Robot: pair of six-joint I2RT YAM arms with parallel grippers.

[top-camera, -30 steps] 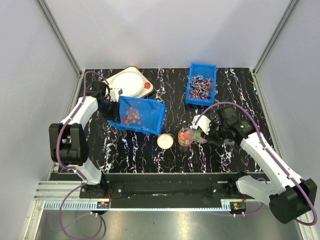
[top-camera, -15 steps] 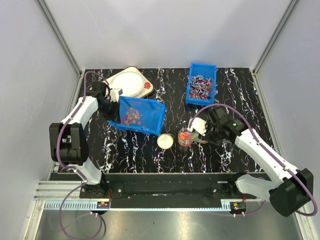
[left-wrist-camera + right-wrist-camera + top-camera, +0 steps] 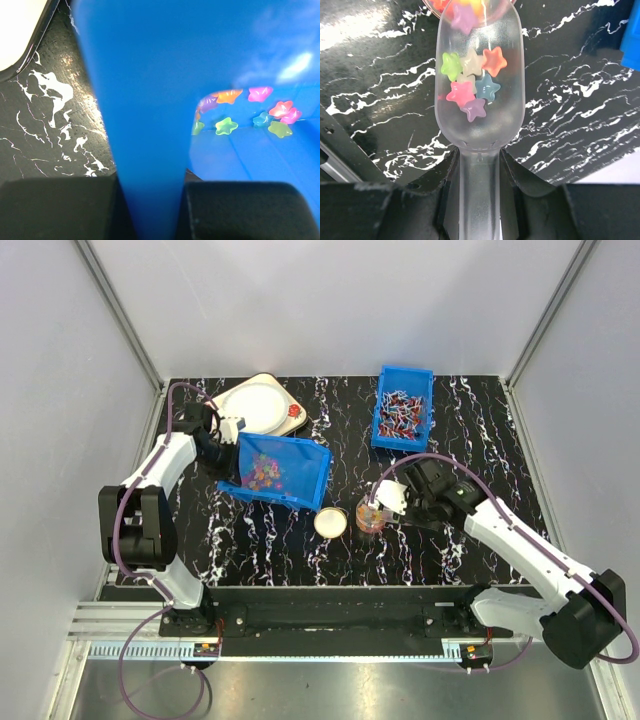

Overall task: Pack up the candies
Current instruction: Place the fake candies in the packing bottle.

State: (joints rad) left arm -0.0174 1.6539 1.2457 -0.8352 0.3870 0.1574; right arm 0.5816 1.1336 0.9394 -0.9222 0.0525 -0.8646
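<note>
Here, candies [image 3: 464,92] in scoop [image 3: 480,135] ahead of right gripper [image 3: 479,192], left gripper [image 3: 152,205] pinching bin [image 3: 150,75]

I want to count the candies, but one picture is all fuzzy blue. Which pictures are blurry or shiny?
Left wrist view: the blue bin wall is very close to the lens, so it blurs and blocks some candies; a pale glare patch sits top right. Right wrist view: the scoop is sharp, only its far tip blurs. Top view: sharp, candies tiny.

Robot lab test cell for sure — bare grey panel walls [image 3: 320,300], aluminium rail [image 3: 330,648] up front, two arms [image 3: 160,465] bolted beside it.
</note>
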